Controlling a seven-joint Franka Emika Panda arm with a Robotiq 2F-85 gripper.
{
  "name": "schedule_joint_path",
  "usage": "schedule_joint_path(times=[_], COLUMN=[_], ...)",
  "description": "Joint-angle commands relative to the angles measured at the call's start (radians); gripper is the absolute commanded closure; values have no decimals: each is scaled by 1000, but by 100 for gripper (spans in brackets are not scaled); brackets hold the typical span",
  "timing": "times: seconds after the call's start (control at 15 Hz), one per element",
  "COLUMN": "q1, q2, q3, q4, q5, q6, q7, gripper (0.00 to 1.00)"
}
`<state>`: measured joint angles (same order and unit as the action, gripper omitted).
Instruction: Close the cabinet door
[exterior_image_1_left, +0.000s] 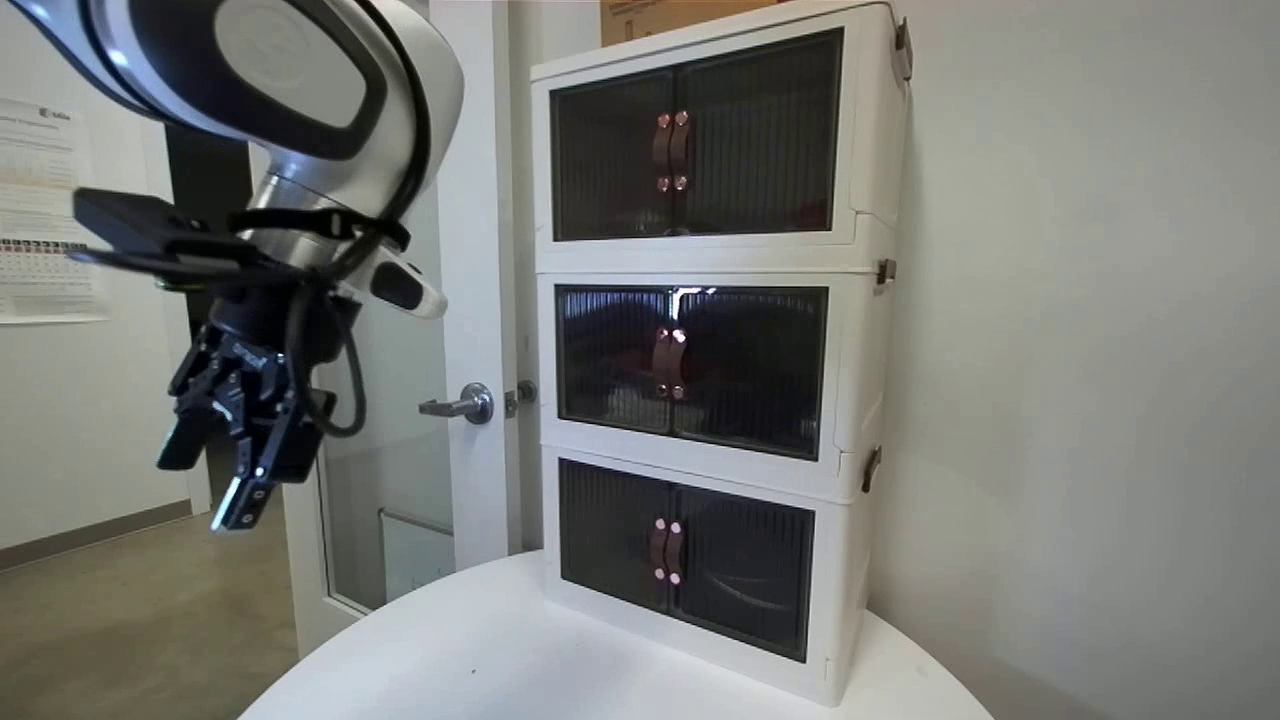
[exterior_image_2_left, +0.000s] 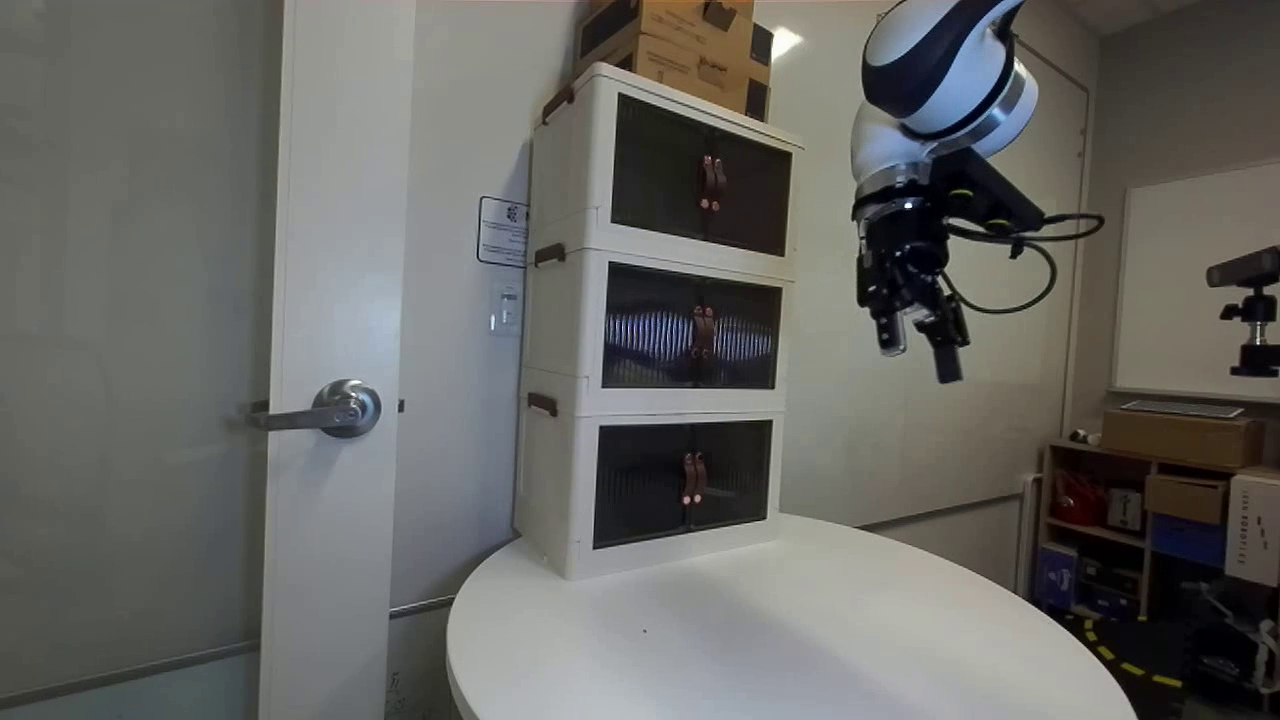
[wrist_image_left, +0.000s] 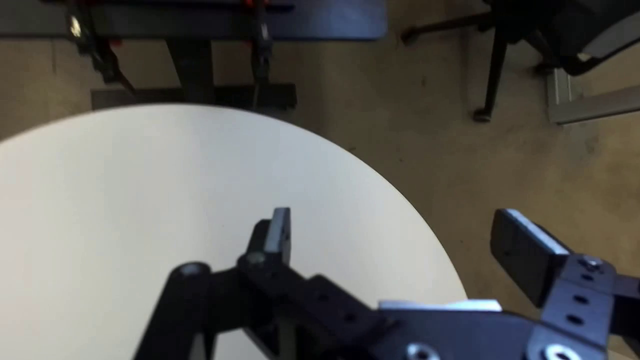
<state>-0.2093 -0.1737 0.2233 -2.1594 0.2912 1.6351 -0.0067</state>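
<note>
The cabinet door, a dark smoky ribbed panel (exterior_image_1_left: 608, 360), is the left leaf of the white cabinet's middle tier; it also shows in an exterior view (exterior_image_2_left: 648, 335). It sits in the frame, shut or nearly so, its brown handle beside the right leaf's handle. My gripper (exterior_image_1_left: 212, 485) hangs in the air pointing down, well apart from the cabinet; it also shows in an exterior view (exterior_image_2_left: 921, 355). In the wrist view the jaws (wrist_image_left: 395, 235) are spread wide with nothing between them. The cabinet is out of the wrist view.
The white three-tier cabinet (exterior_image_2_left: 560, 330) stands on a round white table (exterior_image_2_left: 760, 640). Cardboard boxes (exterior_image_2_left: 690, 60) sit on top. A glass room door with a lever handle (exterior_image_1_left: 465, 404) stands beside the cabinet. A chair (wrist_image_left: 492, 75) shows past the table edge.
</note>
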Motion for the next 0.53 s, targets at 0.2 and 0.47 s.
schedule_joint_path(times=[0.2,0.47], q1=[107,109], q2=[-22,-21], q3=[-104,-104], q4=[-1,-1], q5=[-40,-40], q6=[-54,-54], q7=[56,59], gripper=[0,0])
